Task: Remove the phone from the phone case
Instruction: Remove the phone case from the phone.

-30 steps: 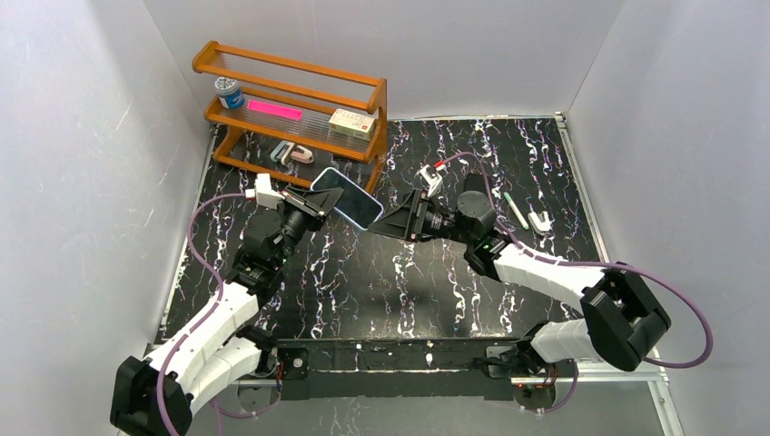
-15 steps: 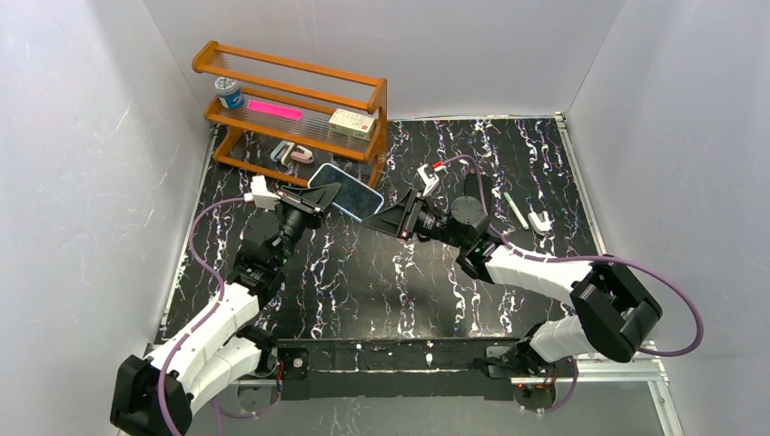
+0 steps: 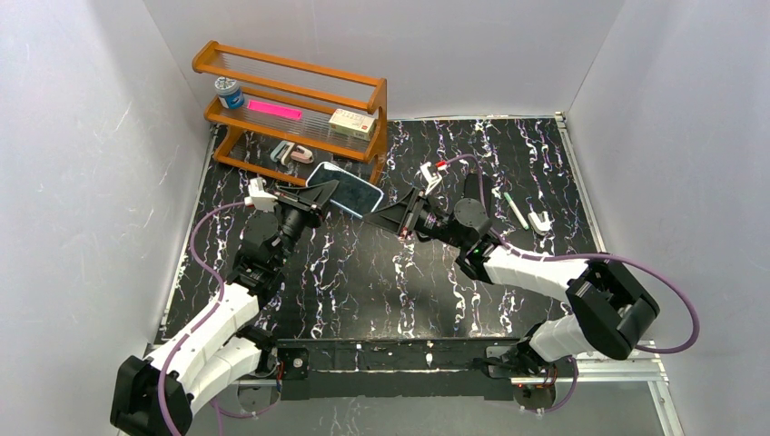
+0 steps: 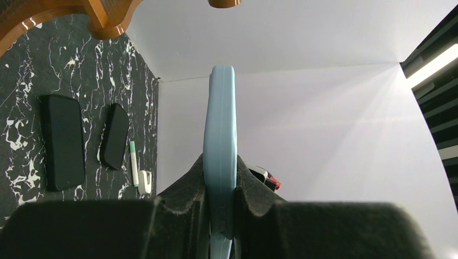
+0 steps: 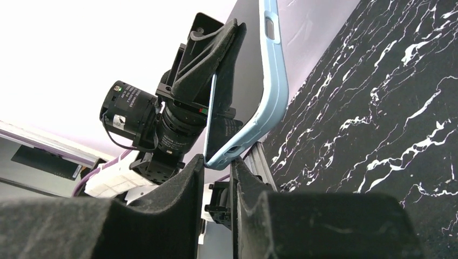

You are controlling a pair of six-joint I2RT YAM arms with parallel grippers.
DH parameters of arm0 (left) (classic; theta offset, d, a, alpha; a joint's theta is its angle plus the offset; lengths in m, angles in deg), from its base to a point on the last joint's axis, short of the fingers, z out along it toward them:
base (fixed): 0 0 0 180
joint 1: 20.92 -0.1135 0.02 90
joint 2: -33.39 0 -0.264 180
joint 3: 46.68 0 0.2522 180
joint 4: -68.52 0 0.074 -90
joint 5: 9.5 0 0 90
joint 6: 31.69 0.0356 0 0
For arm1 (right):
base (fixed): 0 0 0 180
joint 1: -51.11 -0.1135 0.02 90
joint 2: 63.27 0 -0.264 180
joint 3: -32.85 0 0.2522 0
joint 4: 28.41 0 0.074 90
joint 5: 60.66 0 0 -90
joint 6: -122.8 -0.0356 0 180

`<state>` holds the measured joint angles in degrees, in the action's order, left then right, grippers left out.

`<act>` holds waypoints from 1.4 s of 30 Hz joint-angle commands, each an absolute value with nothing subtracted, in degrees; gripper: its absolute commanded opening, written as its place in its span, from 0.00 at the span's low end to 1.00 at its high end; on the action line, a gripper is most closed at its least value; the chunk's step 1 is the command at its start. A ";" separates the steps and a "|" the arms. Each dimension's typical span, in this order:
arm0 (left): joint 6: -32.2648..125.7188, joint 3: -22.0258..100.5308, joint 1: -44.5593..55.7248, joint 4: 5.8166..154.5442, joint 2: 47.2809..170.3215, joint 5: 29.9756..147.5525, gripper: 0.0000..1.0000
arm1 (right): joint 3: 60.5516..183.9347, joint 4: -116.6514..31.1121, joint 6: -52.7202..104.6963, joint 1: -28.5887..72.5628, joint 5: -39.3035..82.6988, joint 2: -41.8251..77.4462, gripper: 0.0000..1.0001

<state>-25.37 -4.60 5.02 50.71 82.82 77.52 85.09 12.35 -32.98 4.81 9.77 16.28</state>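
Note:
The phone [image 3: 350, 193], dark screen up, sits in a light blue phone case [image 3: 319, 170] held in the air just in front of the shelf. My left gripper [image 3: 320, 194] is shut on the case's left end. In the left wrist view the case [image 4: 220, 124] stands edge-on between the pads of this gripper [image 4: 220, 164]. My right gripper [image 3: 387, 218] is at the case's right corner. In the right wrist view that corner of the case [image 5: 274, 81] is pinched between the tips of the right gripper [image 5: 219, 161], and the phone [image 5: 246, 65] is still seated in the case.
A wooden shelf [image 3: 292, 98] at the back left holds a jar [image 3: 229, 91], a pink strip [image 3: 273, 109] and a box [image 3: 352, 122]. A marker [image 3: 515, 211] and a white hook [image 3: 540, 221] lie at the right. Two flat black slabs [image 4: 64, 141] lie on the marbled mat.
My right gripper moved left up to the case's corner and its jaws closed in on it. The left gripper shifted the phone slightly toward the shelf and laid it flatter.

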 commanded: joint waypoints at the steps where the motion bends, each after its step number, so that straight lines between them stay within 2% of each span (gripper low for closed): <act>1: -29.26 -2.33 5.02 48.84 82.16 78.36 0.00 | 86.04 19.43 -28.90 4.53 10.12 17.47 0.16; 5: -31.38 0.61 5.05 55.19 83.18 80.46 0.00 | 87.58 18.70 -18.82 4.53 7.72 17.27 0.01; 12: -32.89 2.30 5.14 58.39 83.46 83.95 0.00 | 92.65 10.37 -0.97 4.54 -1.11 16.95 0.01; 19: -33.08 3.72 5.10 54.16 85.87 88.99 0.00 | 97.50 -2.19 11.70 4.61 -0.47 17.59 0.01; 23: -31.83 4.32 5.10 51.17 86.40 91.00 0.00 | 97.11 -6.57 14.11 5.08 6.03 17.49 0.01; 27: -30.01 4.12 5.03 47.46 87.22 93.10 0.00 | 94.60 -4.76 10.39 7.74 2.76 16.01 0.02; 34: -18.27 7.47 2.33 50.34 89.00 99.55 0.00 | 88.25 -8.57 7.83 12.12 -5.08 8.71 0.39; 38: -8.21 11.52 0.76 56.03 90.67 104.71 0.00 | 87.41 -15.11 10.06 14.94 -10.03 4.30 0.48; 42: 1.52 15.71 0.35 61.27 92.30 109.68 0.00 | 90.84 -24.58 16.39 15.56 -12.10 1.54 0.53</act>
